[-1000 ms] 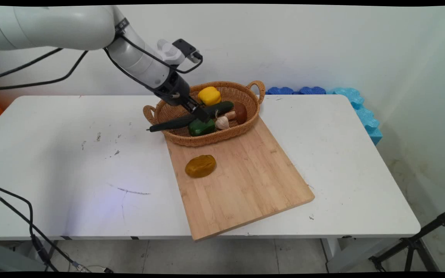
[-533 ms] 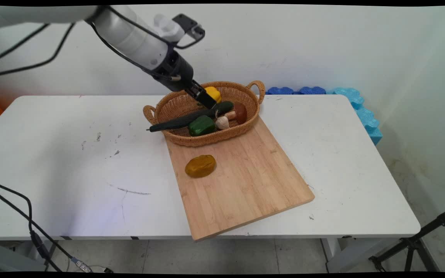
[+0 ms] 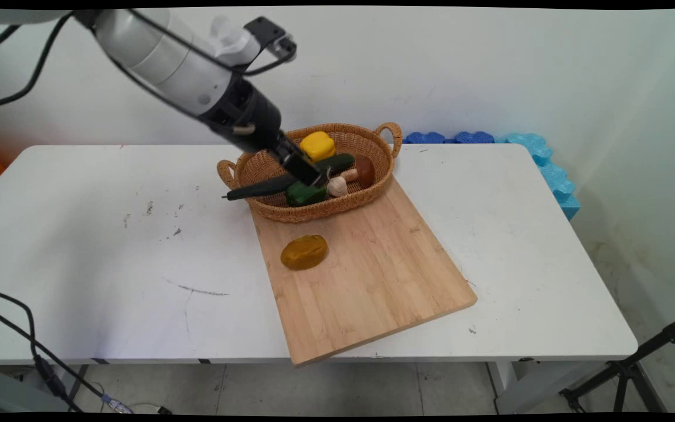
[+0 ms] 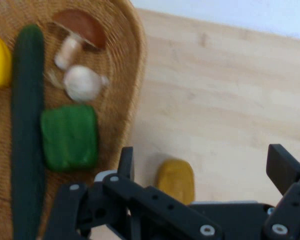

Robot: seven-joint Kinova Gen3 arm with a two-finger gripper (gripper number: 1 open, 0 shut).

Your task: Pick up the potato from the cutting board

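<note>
Basket (image 3: 367, 190) — arm tilted above (jaws spread, empty) | potato (image 4: 176, 180) nearby

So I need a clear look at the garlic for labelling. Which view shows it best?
The hand view: the garlic lies unobstructed in the basket between the mushroom and the green pepper. In the main view the garlic is small, with the end effector right beside it.

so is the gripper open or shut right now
Open. In the hand view the gripper has its two fingers standing far apart with nothing between them, the potato on the board showing through the gap.
</note>
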